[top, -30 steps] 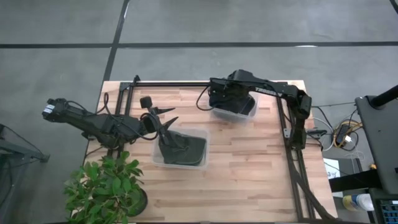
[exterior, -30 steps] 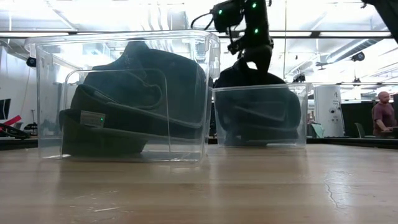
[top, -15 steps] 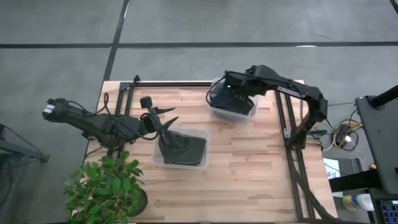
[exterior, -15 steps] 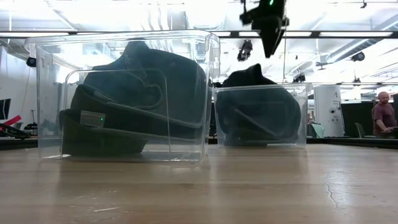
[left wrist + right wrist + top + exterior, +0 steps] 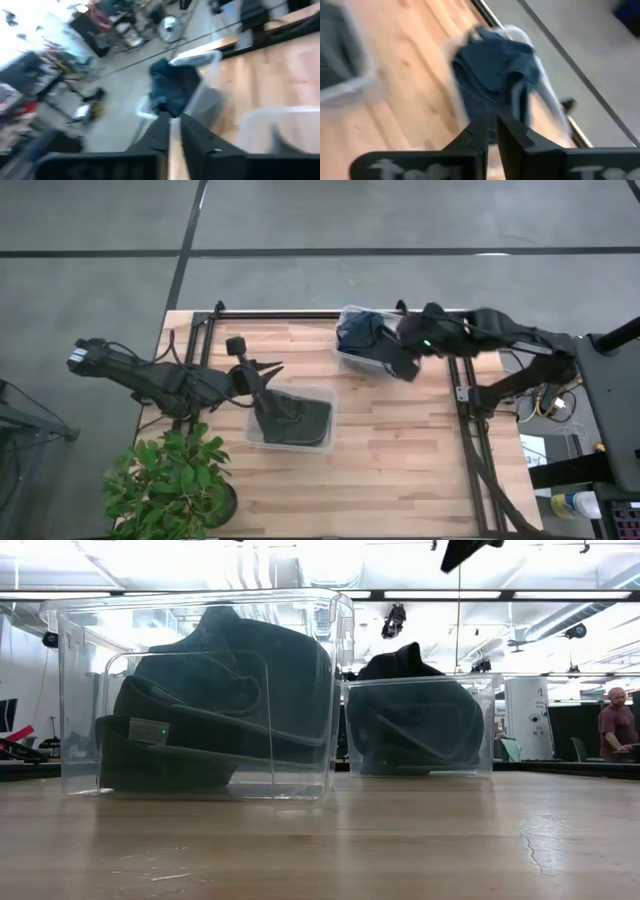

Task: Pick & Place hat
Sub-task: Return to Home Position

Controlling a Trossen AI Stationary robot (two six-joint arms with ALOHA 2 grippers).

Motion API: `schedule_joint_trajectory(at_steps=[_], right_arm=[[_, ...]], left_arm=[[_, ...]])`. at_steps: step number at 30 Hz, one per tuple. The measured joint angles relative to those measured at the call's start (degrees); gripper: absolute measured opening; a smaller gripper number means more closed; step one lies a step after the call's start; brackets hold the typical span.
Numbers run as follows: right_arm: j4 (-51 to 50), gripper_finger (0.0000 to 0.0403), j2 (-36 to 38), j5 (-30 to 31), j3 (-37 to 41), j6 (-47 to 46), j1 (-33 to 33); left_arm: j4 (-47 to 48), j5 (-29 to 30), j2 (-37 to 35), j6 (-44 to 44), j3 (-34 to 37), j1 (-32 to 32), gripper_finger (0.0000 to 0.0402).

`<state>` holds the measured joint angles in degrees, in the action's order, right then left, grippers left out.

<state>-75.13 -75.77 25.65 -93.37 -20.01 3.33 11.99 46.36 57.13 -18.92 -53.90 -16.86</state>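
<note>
The table (image 5: 390,440) is pale wood planks, grain showing — matt. Both bins (image 5: 200,690) (image 5: 418,725) are clear, glossy plastic. The hats (image 5: 215,680) (image 5: 362,332) look like soft dark cloth — dull, creased.

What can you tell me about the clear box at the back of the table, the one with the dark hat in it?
The far bin is a small clear plastic tub, open-topped with rounded corners, standing upright on the wooden table near its back edge. A dark blue-black hat fills it, its crown poking above the rim. Nothing grips it: the right end effector is beside it, raised above the bin in the low view. A larger bin stands apart, nearer.
</note>
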Motion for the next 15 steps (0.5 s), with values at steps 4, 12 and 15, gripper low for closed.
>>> schedule_joint_trajectory(at_steps=[4,12,15], right_arm=[[11.5,0.0010,7.3,0.2,9.7,0.1,-5.5],[33.0,0.0008,19.6,0.9,27.5,5.0,-16.6],[39.5,0.0008,24.4,1.3,34.1,7.0,-19.9]], left_arm=[[2.1,-11.7,-1.8,7.5,0.3,0.5,0.0007],[0.2,-19.6,-8.6,12.5,5.5,0.7,0.0000],[-2.9,-23.8,-13.5,12.7,10.0,1.1,0.0000]])
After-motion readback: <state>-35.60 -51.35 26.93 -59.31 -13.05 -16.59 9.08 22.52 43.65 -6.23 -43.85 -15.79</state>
